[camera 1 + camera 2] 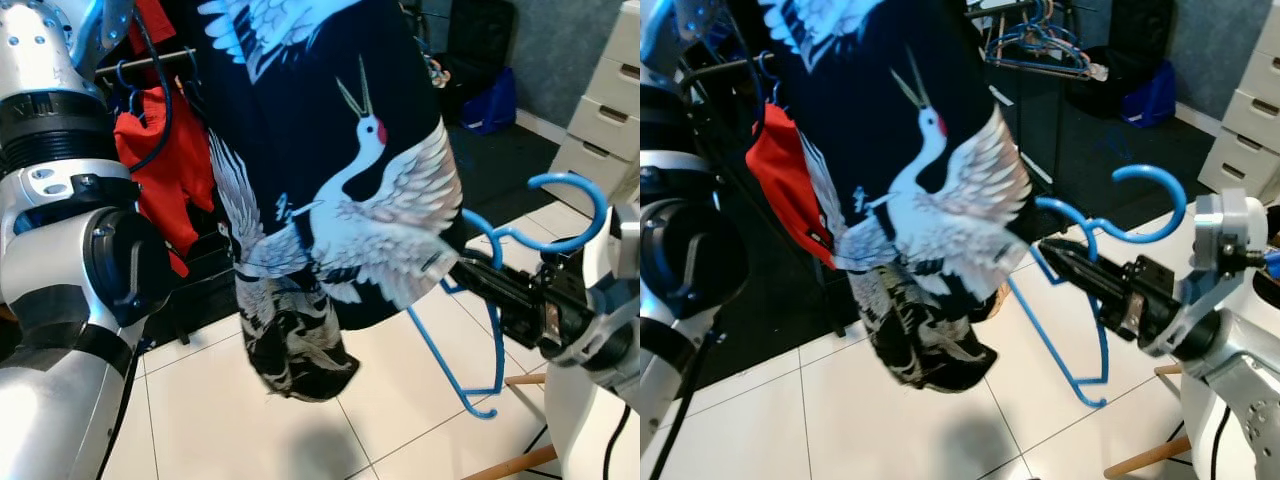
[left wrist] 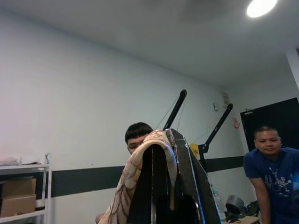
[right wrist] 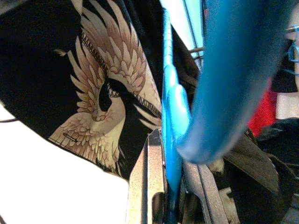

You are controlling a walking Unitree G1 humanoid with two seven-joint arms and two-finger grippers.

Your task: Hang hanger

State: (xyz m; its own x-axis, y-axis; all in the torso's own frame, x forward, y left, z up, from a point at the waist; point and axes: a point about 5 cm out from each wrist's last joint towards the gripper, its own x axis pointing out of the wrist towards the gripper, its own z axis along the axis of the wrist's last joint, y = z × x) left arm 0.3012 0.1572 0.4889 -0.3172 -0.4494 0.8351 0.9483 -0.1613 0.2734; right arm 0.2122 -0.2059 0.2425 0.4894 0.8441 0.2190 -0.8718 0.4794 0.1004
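The crane-print garment (image 1: 330,190) runs off the top edge, hiding part of the blue hanger (image 1: 480,330)

Both eye views look forward and down from the head, sharing the crane-print garment (image 1: 320,200), blue hanger (image 1: 1090,300) and tiled floor (image 1: 230,400). Left wrist view faces up along its pincer (image 2: 170,182) toward wall and ceiling. Right wrist view sits very close behind its pincer (image 3: 166,186), facing the garment.
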